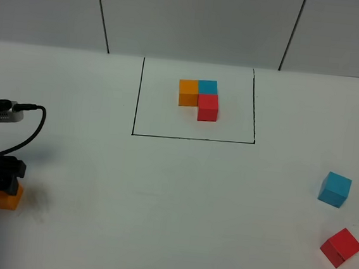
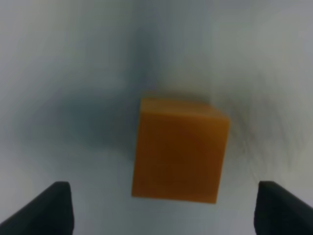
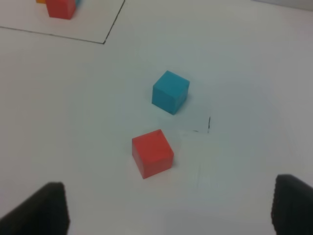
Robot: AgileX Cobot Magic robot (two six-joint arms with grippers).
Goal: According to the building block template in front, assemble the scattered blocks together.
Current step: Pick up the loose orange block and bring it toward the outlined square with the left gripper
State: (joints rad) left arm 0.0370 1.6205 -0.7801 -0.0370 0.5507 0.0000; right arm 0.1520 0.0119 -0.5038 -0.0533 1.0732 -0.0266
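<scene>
The template (image 1: pixel 199 99) is an L of joined orange, blue and red cubes inside a thin black rectangle at the far middle of the table; a corner of it shows in the right wrist view (image 3: pixel 60 8). The loose orange cube (image 1: pixel 3 197) lies at the near left. My left gripper (image 1: pixel 2 181) is open right above it; in the left wrist view the cube (image 2: pixel 179 156) sits between the spread fingertips (image 2: pixel 51 208), untouched. The light blue cube (image 1: pixel 334 189) (image 3: pixel 169 92) and red cube (image 1: pixel 341 247) (image 3: pixel 152 152) lie at the near right. My right gripper (image 3: pixel 168 215) is open, held back from them.
The white table (image 1: pixel 173 204) carries the black drawn frame (image 1: pixel 192 137). A black cable (image 1: pixel 30 130) loops from the left arm. A grey panelled wall (image 1: pixel 197 22) stands behind the table.
</scene>
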